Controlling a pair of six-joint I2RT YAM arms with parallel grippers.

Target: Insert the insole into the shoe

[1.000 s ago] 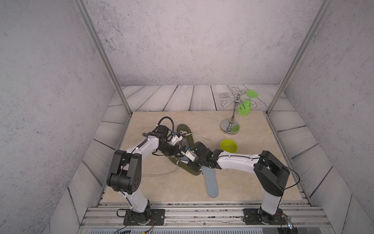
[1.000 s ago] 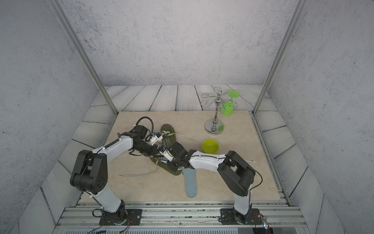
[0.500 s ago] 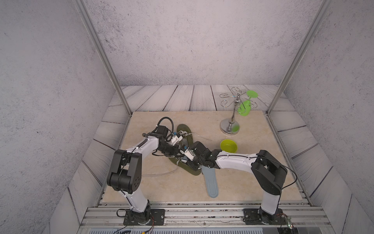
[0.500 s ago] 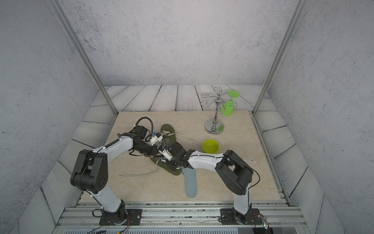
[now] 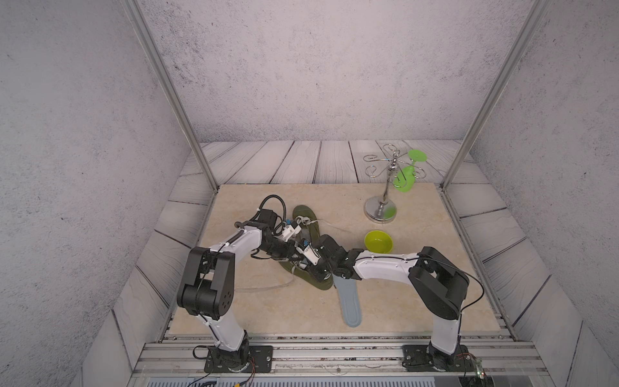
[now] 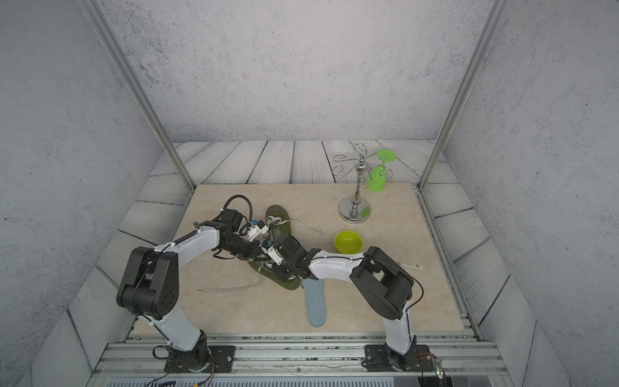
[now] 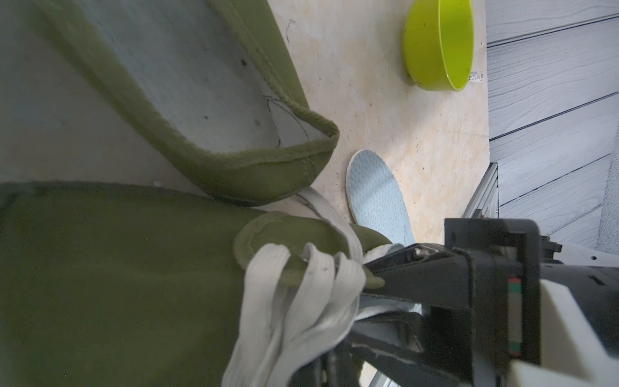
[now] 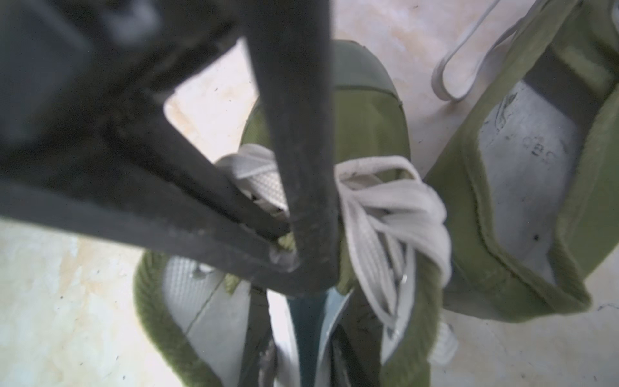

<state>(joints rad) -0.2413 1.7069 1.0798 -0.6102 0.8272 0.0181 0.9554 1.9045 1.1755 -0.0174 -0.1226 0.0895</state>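
On the table (image 5: 418, 301), the nearer green shoe (image 5: 323, 284) is held open at its tongue (image 7: 294, 234), pinched tight by the left gripper (image 8: 291, 241). The blue insole (image 5: 348, 301) is gripped at one end by the narrow right gripper (image 7: 368, 295), at the toe. Most of it is already pushed in.

Another insole (image 5: 348, 301) lies before the nearer shoe (image 5: 321, 284), bowl (image 5: 378, 241) to their right, stand (image 5: 380, 211) behind bowl.
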